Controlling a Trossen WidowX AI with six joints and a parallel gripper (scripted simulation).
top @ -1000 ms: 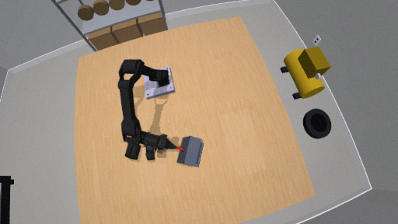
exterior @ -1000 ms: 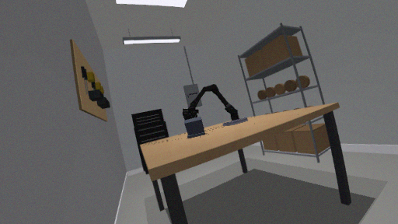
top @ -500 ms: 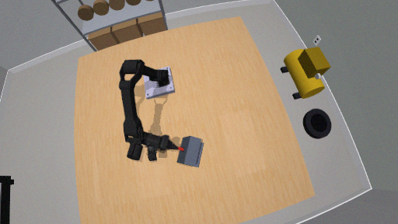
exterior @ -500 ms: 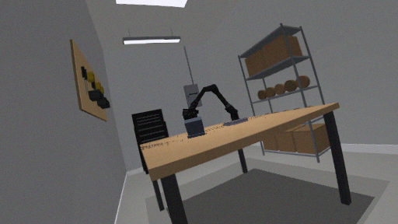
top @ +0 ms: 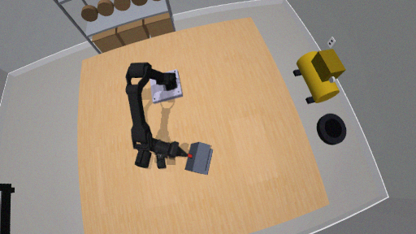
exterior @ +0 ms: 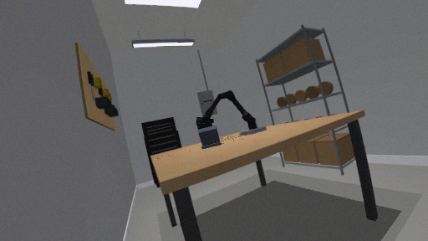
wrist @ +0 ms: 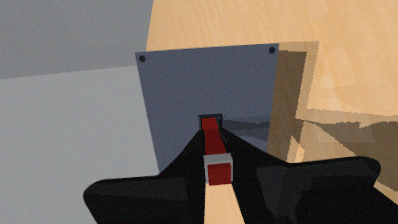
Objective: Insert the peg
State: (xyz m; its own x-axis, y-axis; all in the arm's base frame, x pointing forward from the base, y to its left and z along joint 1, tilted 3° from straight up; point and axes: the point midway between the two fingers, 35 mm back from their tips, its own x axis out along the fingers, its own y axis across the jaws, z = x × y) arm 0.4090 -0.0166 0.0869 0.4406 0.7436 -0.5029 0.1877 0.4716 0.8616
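Observation:
A red square peg [wrist: 215, 145] [top: 189, 155] is held between my gripper's [wrist: 216, 150] [top: 184, 154] black fingers. Its far end sits in the square hole [wrist: 210, 119] of the grey sloped panel [wrist: 200, 85] [top: 200, 158] [exterior: 208, 136]. The peg's near end with a grey rim faces the wrist camera. The gripper is shut on the peg and points straight at the panel face, close to it. How deep the peg reaches into the hole is hidden.
The arm's base plate [top: 168, 94] is bolted to the wooden table [top: 244, 122] behind the panel. A shelf rack with boxes [exterior: 305, 96] stands past the table. A yellow machine [top: 321, 75] and a black tyre [top: 331, 128] lie on the floor.

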